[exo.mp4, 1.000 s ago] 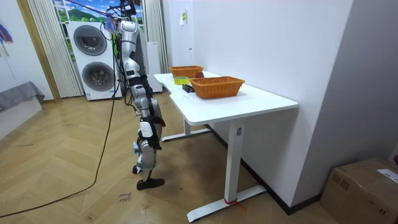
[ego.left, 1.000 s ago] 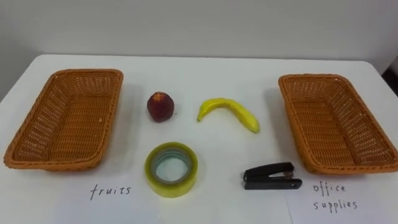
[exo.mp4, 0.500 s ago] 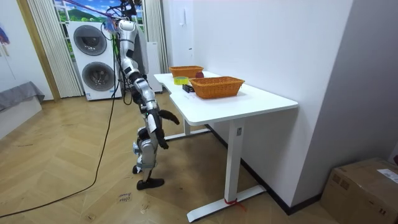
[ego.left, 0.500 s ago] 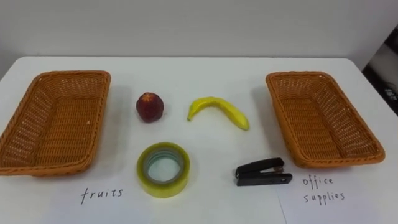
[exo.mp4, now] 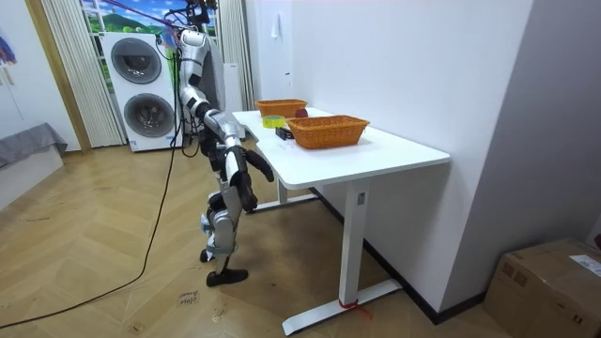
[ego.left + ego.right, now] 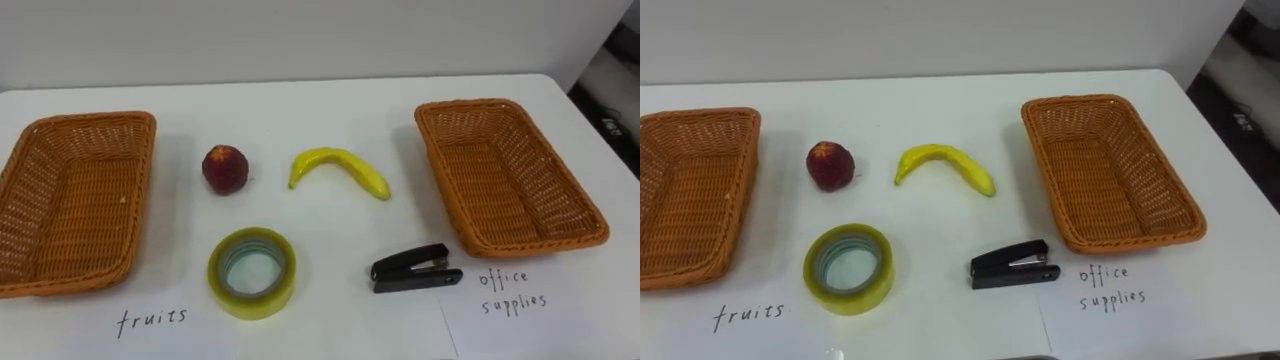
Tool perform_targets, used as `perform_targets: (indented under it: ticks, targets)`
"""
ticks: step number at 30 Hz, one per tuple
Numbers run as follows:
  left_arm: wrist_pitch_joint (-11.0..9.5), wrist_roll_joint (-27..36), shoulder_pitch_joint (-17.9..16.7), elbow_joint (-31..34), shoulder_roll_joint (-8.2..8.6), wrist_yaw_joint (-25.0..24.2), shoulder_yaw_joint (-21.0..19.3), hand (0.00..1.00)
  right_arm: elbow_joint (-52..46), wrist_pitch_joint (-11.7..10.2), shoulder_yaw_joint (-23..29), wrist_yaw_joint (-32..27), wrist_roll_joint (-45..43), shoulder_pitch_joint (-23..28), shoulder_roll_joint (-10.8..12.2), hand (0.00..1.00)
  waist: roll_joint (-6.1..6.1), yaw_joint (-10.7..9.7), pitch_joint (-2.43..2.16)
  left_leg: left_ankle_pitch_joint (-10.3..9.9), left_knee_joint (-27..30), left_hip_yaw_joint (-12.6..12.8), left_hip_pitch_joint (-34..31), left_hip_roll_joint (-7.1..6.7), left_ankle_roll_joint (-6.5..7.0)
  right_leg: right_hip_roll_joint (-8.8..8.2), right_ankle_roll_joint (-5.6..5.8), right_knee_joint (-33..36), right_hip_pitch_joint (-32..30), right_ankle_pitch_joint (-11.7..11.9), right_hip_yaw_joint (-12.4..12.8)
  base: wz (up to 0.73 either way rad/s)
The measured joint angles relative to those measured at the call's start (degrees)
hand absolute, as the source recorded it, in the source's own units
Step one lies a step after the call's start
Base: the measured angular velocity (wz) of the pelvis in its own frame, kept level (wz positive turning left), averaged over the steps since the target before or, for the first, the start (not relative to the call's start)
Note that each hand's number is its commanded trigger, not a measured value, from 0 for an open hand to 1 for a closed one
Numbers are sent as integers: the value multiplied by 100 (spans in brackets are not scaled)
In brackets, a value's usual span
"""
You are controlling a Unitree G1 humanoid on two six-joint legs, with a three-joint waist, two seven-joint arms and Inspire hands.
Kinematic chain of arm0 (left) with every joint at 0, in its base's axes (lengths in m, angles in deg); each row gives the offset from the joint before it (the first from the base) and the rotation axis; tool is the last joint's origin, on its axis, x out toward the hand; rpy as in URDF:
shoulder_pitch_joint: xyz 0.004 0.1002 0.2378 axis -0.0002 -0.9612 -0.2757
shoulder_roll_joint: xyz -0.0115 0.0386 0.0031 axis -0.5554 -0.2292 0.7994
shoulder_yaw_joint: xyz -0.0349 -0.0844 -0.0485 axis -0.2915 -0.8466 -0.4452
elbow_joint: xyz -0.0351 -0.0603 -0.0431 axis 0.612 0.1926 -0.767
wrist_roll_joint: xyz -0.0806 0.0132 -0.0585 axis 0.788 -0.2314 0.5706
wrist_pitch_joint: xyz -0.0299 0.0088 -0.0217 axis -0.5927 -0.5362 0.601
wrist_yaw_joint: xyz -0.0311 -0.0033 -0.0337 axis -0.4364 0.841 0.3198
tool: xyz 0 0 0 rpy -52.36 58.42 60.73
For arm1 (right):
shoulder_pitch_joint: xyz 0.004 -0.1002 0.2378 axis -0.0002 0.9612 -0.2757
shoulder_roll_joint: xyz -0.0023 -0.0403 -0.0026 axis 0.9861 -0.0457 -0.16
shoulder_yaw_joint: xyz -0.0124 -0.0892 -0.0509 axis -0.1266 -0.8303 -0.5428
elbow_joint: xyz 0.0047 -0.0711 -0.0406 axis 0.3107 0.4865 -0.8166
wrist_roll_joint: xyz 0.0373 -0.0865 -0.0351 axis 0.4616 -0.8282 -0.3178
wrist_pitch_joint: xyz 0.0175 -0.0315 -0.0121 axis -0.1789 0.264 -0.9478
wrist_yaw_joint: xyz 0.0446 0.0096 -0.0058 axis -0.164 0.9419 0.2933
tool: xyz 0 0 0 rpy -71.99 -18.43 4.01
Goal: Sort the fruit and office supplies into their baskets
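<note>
A white table point(image 6: 320, 110) carries two empty wicker baskets, the left basket point(image 6: 70, 200) and the right basket point(image 6: 500, 175), well apart. All four items lie between them. A yellow tape roll point(image 6: 250, 302) and a black stapler point(image 6: 415, 268) lie nearer the robot, with a banana point(image 6: 335, 165) and a red fruit point(image 6: 225, 168) behind. The robot stands at the table's edge. Its right hand point(image 5: 251, 195) and left hand point(image 5: 268, 173) are open.
</note>
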Motion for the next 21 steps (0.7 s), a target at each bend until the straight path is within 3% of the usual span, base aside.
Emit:
perform_targets:
  ticks: [3, 9, 11, 18, 21]
  targets:
    - [0, 7, -1, 2, 6, 15, 3, 0, -878, -189, -8, -142, -407, 0, -38, 0, -1, 11, 8, -1, -1, -1, -3, -4, 2, -1, 8, 27, -63, -6, 33, -4]
    - [1, 69, -93, -22, -6, 61, 38, 0, -1413, -317, -12, -436, -728, -94, -215, 0, -65, 62, 0, -1, -19, 1, 11, 6, 3, 11, 6, 45, -64, -5, 31, 0]
    - [2, 58, -122, -70, -24, 65, 148, 0, -1534, -335, -13, -587, -732, -119, -215, 0, -96, 59, -17, -1, -17, -11, 15, 8, 3, 15, 5, 48, -65, -4, 29, 0]
    - [-63, 23, -111, -253, -25, 76, 220, 0, -2264, -430, 7, -802, -1166, -166, -215, 0, -91, 32, -12, -2, -25, -1, 11, 20, 1, 31, 3, 46, -65, -3, 41, 0]
    - [-97, 7, -125, -309, -26, 73, 215, 0, -2665, -443, 8, -680, -1812, -162, -238, 0, -106, 34, -9, -2, -22, -10, 3, 17, 1, 26, 2, 41, -70, -3, 33, 0]
